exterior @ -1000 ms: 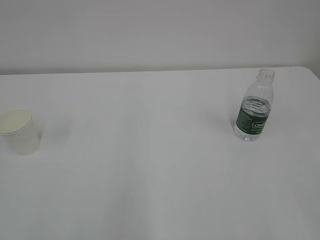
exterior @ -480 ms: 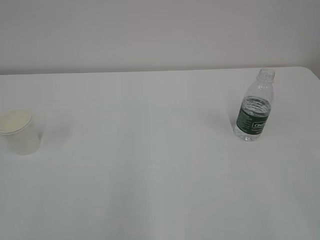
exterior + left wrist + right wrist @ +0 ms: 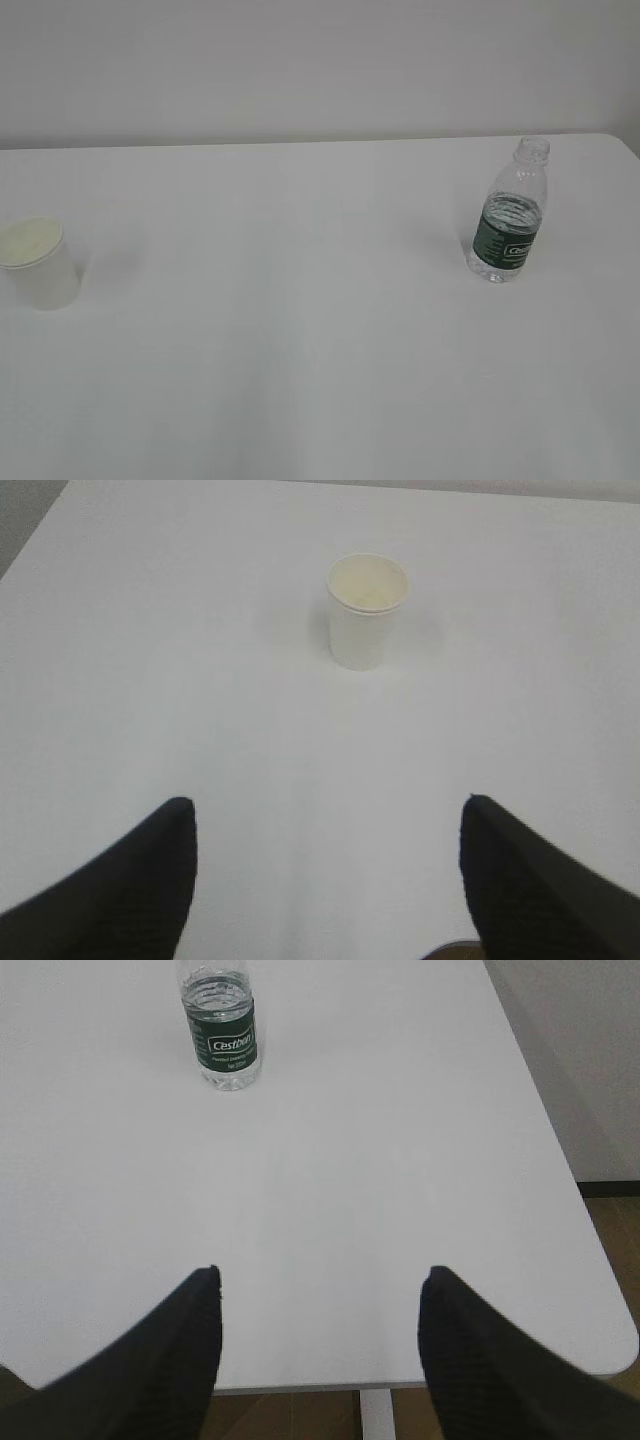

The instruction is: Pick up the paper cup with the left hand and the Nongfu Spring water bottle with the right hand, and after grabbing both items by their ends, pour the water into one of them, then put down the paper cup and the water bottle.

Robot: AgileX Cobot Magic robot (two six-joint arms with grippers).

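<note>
The paper cup [image 3: 38, 262] is standing upright at the table's [image 3: 300, 350] left edge; the Nongfu Spring water bottle [image 3: 511, 215] is standing uncapped at far right, well apart. The left hand [image 3: 325, 880] and the right hand [image 3: 318, 1345] are hanging open, empty, short of their targets. Step in hand looks like approach; next, each needs advancing and closing.
</note>
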